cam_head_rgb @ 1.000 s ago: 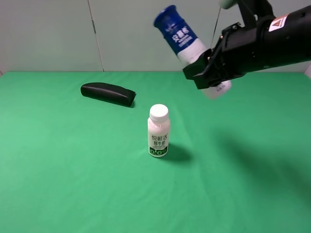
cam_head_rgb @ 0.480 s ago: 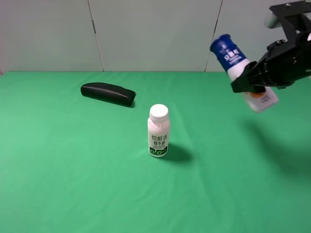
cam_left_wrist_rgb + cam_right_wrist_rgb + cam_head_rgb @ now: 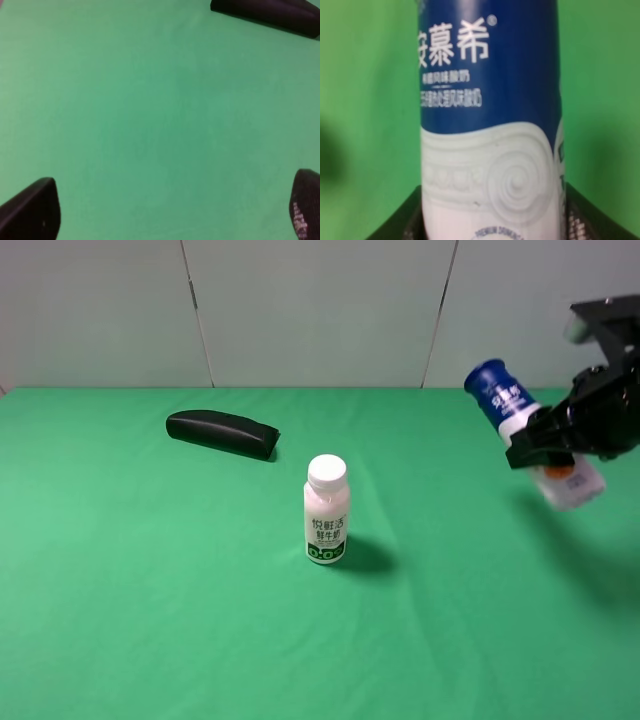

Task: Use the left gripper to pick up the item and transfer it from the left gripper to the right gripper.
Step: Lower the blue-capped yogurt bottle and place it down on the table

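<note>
Since the tall blue-capped bottle (image 3: 500,395) hangs in the air well to the right of the white-capped milk bottle (image 3: 326,510), clamped round its middle by the right gripper (image 3: 543,443), I judge it is still being carried. It leans, cap toward the milk bottle and base away from it. The black oblong case (image 3: 221,433) lies behind and to the left of the milk bottle on the green cloth (image 3: 150,620).

From the left wrist, I see the left gripper (image 3: 167,210) spread wide and empty above the cloth; the milk bottle is out of sight.

From the right wrist, the jaws press both sides of the white body just below the blue label. The bottle looks stiff and glossy, probably slick and weighty if full, so I would grip this mid-body band, not the cap.
</note>
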You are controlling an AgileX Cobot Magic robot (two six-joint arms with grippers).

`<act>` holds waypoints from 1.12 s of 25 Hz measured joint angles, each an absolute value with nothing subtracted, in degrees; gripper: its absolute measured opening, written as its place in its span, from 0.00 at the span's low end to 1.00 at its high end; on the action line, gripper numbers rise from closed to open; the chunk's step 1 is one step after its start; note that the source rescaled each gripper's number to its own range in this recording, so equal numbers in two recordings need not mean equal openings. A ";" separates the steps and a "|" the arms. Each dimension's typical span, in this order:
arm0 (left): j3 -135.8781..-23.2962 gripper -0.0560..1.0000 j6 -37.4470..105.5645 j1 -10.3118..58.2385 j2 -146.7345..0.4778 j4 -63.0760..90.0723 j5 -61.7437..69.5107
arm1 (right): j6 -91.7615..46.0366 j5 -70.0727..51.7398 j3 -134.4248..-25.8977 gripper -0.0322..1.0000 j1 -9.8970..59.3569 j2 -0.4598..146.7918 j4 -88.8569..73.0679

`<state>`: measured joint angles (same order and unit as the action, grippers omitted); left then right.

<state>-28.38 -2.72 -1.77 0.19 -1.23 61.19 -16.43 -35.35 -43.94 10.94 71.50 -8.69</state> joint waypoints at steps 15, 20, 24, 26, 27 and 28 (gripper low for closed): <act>-28.38 0.85 -2.72 -1.77 0.19 -1.23 61.19 | -15.64 -33.40 -38.23 0.03 10.94 78.64 -11.91; -28.38 0.85 -2.72 -1.77 0.19 -1.23 61.19 | -17.27 -32.66 -40.83 0.03 10.94 83.52 -14.21; -28.38 0.85 -2.72 -1.77 0.19 -1.23 61.19 | -17.47 -31.23 -41.66 0.03 10.94 86.65 -14.38; -28.38 0.85 -2.72 -1.77 0.19 -1.23 61.19 | -17.58 -30.71 -41.71 0.03 10.94 88.20 -14.46; -28.38 0.85 -2.72 -1.77 0.19 -1.23 61.19 | -17.58 -30.60 -41.71 0.03 10.94 88.89 -14.46; -28.38 0.85 -2.72 -1.77 0.19 -1.23 61.19 | -17.59 -30.52 -41.71 0.03 10.94 89.40 -14.46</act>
<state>-28.38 -2.72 -1.77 0.19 -1.23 61.19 -17.59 -30.52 -41.71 10.94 89.40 -14.46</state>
